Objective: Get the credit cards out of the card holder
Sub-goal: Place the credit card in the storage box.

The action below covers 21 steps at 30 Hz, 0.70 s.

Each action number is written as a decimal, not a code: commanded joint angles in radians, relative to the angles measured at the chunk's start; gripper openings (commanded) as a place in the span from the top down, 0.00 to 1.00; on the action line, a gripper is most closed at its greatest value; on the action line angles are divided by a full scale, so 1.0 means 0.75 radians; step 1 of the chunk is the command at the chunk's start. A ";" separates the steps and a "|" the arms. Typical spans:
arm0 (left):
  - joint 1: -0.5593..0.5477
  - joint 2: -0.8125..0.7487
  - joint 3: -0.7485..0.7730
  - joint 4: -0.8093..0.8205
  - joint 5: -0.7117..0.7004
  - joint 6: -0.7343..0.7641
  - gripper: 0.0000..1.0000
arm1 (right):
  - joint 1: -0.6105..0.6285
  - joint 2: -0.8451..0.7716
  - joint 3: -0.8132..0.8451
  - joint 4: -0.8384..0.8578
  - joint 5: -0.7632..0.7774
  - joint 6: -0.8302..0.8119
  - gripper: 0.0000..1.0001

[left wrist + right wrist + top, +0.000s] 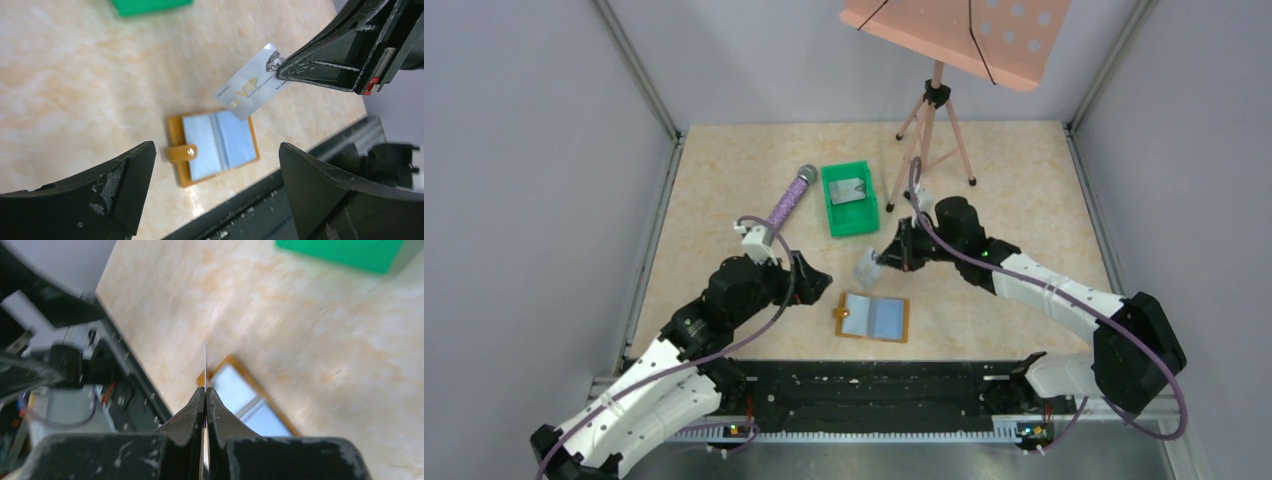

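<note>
**Right gripper** [205, 390]: the jaws are pressed together on one end of a silvery credit card [250, 87] printed "VIP". You hold it tilted in the air, clear of the card holder [873, 317] and just beyond its far edge.

**Left gripper** [816, 283]: the jaws are spread wide, holding nothing and touching nothing. It hovers just to the left of the holder.

**Card holder**: it lies open and flat on the table [1024, 200] between the two arms, with the pale blue pockets up and the clasp tab on its left side. No other card shows in the pockets, though you cannot tell whether one is tucked inside.

**Second card** [849, 190]: it lies in the green bin [829, 210], well apart from the holder.

**Step in hand**, by judgement: carrying the drawn card to the bin.
- Keep the pinch firm, because a thin card held at one end is likely to pivot or slip if you swing it quickly.
- Travel with the card raised above the bin wall, then lower it inside before you part the jaws. Released from a height, it may glide out past the rim.
- Keep the left arm where it is, out of the right arm's path.
- Bring the left arm in only if the holder needs pinning for another draw.
</note>
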<state>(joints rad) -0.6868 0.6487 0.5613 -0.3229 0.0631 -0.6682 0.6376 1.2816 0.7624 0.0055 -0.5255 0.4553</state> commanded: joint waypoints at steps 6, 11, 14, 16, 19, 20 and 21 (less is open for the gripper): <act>0.001 -0.156 0.225 -0.352 -0.670 0.145 0.01 | -0.018 0.296 0.412 0.071 0.711 0.130 1.00; 0.002 -0.163 0.302 -0.490 -0.705 0.160 0.01 | -0.018 0.501 0.589 0.103 0.807 0.118 1.00; 0.002 -0.178 0.357 -0.568 -0.690 0.208 0.01 | -0.018 0.586 0.644 0.115 0.883 0.139 1.00; 0.002 -0.198 0.375 -0.614 -0.702 0.240 0.01 | -0.018 0.638 0.671 0.109 0.904 0.167 1.00; 0.002 -0.248 0.364 -0.647 -0.746 0.249 0.01 | -0.016 0.686 0.675 0.141 0.893 0.196 1.00; 0.001 -0.271 0.354 -0.643 -0.743 0.247 0.01 | -0.016 0.702 0.678 0.154 0.888 0.198 1.00; 0.001 -0.294 0.346 -0.630 -0.731 0.248 0.01 | -0.015 0.718 0.688 0.158 0.888 0.198 1.00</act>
<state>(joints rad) -0.6868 0.4831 0.8040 -0.7670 -0.4541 -0.5133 0.6315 1.7882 1.2251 0.0666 0.1074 0.5766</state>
